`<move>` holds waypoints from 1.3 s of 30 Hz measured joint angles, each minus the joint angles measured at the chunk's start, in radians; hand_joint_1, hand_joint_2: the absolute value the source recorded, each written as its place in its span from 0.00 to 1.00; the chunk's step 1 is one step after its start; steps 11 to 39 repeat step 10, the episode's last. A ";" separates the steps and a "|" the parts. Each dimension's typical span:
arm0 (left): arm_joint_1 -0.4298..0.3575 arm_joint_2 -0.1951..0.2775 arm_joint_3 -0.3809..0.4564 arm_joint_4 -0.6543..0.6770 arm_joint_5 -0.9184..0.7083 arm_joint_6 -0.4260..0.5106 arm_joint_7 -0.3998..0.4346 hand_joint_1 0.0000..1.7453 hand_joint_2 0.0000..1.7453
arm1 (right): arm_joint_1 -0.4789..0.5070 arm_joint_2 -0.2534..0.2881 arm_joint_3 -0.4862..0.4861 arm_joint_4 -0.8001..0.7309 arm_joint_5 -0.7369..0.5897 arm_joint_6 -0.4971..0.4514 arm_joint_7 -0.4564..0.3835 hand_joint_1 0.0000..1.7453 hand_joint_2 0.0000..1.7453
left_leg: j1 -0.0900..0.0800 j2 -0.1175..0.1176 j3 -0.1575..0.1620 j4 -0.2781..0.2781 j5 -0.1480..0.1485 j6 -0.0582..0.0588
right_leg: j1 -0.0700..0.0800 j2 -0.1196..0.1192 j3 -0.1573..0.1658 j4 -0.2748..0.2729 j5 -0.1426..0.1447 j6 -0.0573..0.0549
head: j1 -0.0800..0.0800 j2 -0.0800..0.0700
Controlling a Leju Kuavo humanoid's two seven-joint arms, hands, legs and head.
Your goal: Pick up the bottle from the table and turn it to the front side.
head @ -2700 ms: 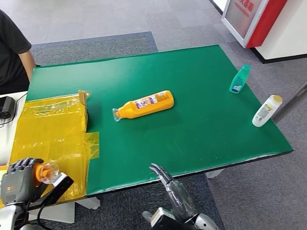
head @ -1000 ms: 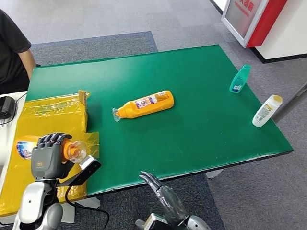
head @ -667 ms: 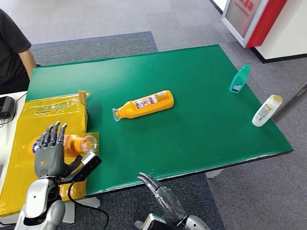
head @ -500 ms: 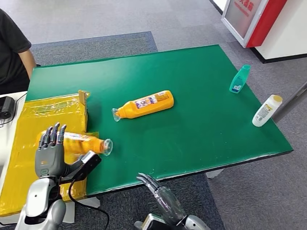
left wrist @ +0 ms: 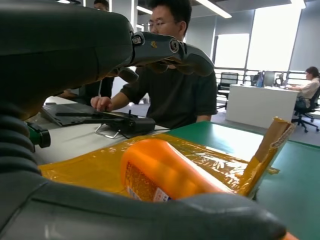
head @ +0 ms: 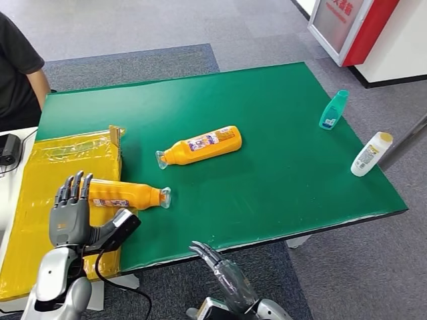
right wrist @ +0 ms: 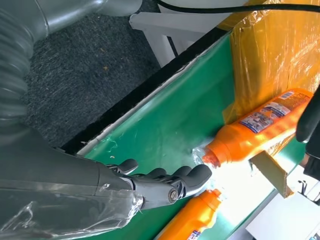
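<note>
An orange bottle (head: 126, 195) lies on its side, its base on the yellow-wrapped box (head: 50, 173) and its clear cap end (head: 165, 197) on the green table (head: 282, 167). My left hand (head: 71, 212) stands beside the bottle's base with fingers spread, holding nothing. In the left wrist view the bottle's base (left wrist: 162, 170) lies under the open fingers (left wrist: 170, 50). A second orange bottle (head: 201, 145) lies at the table's middle. My right hand (head: 221, 267) hangs below the front edge, empty, its fingers (right wrist: 170, 180) stretched out near the first bottle's cap (right wrist: 205, 157).
A teal bottle (head: 333, 110) and a white bottle with a yellow cap (head: 371, 154) stand near the table's right edge. A person in a black shirt (head: 17, 73) sits at the far left corner. A black device (head: 9, 148) lies on the white desk beside the box.
My left hand rose with the bottle, opened and let it go. The bottle dropped and slid right, its cap end off the box edge onto the green table. My right hand sank slightly.
</note>
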 joint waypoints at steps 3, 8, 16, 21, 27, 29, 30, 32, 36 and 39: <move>0.042 -0.018 0.016 -0.057 0.174 0.003 -0.121 0.00 1.00 | 0.023 -0.001 -0.010 -0.014 -0.001 -0.024 0.008 0.00 1.00 | 0.000 0.000 0.000 0.000 0.000 0.000 | 0.000 0.000 0.000 0.000 0.000 0.000 | 0.000 0.000; 0.161 -0.072 0.074 -0.208 0.836 -0.204 -0.433 0.00 1.00 | 0.116 -0.006 -0.057 -0.094 -0.020 -0.085 -0.019 0.00 1.00 | 0.000 0.000 0.000 0.000 -0.003 0.001 | 0.000 0.000 0.000 0.000 -0.002 0.000 | 0.000 0.000; 0.196 -0.090 0.093 -0.241 1.014 -0.297 -0.507 0.00 1.00 | 0.148 -0.006 -0.076 -0.126 -0.030 -0.087 -0.043 0.00 1.00 | -0.001 0.000 0.000 0.000 -0.004 0.001 | -0.001 0.000 0.000 0.000 -0.003 0.000 | 0.000 0.000; 0.196 -0.090 0.093 -0.241 1.014 -0.297 -0.507 0.00 1.00 | 0.148 -0.006 -0.076 -0.126 -0.030 -0.087 -0.043 0.00 1.00 | -0.001 0.000 0.000 0.000 -0.004 0.001 | -0.001 0.000 0.000 0.000 -0.003 0.000 | 0.000 0.000; 0.196 -0.090 0.093 -0.241 1.014 -0.297 -0.507 0.00 1.00 | 0.148 -0.006 -0.076 -0.126 -0.030 -0.087 -0.043 0.00 1.00 | -0.001 0.000 0.000 0.000 -0.004 0.001 | -0.001 0.000 0.000 0.000 -0.003 0.000 | 0.000 0.000; 0.196 -0.090 0.093 -0.241 1.014 -0.297 -0.507 0.00 1.00 | 0.148 -0.006 -0.076 -0.126 -0.030 -0.087 -0.043 0.00 1.00 | -0.001 0.000 0.000 0.000 -0.004 0.001 | -0.001 0.000 0.000 0.000 -0.003 0.000 | 0.000 0.000; 0.196 -0.090 0.093 -0.241 1.014 -0.297 -0.507 0.00 1.00 | 0.148 -0.006 -0.076 -0.126 -0.030 -0.087 -0.043 0.00 1.00 | -0.001 0.000 0.000 0.000 -0.004 0.001 | -0.001 0.000 0.000 0.000 -0.003 0.000 | 0.000 0.000; 0.196 -0.090 0.093 -0.241 1.014 -0.297 -0.507 0.00 1.00 | 0.148 -0.006 -0.076 -0.126 -0.030 -0.087 -0.043 0.00 1.00 | -0.001 0.000 0.000 0.000 -0.004 0.001 | -0.001 0.000 0.000 0.000 -0.003 0.000 | 0.000 0.000; 0.196 -0.090 0.093 -0.241 1.014 -0.297 -0.507 0.00 1.00 | 0.148 -0.006 -0.076 -0.126 -0.030 -0.087 -0.043 0.00 1.00 | -0.001 0.000 0.000 0.000 -0.004 0.001 | -0.001 0.000 0.000 0.000 -0.003 0.000 | 0.000 0.000; 0.196 -0.090 0.093 -0.241 1.014 -0.297 -0.507 0.00 1.00 | 0.148 -0.006 -0.076 -0.126 -0.030 -0.087 -0.043 0.00 1.00 | -0.001 0.000 0.000 0.000 -0.004 0.001 | -0.001 0.000 0.000 0.000 -0.003 0.000 | 0.000 0.000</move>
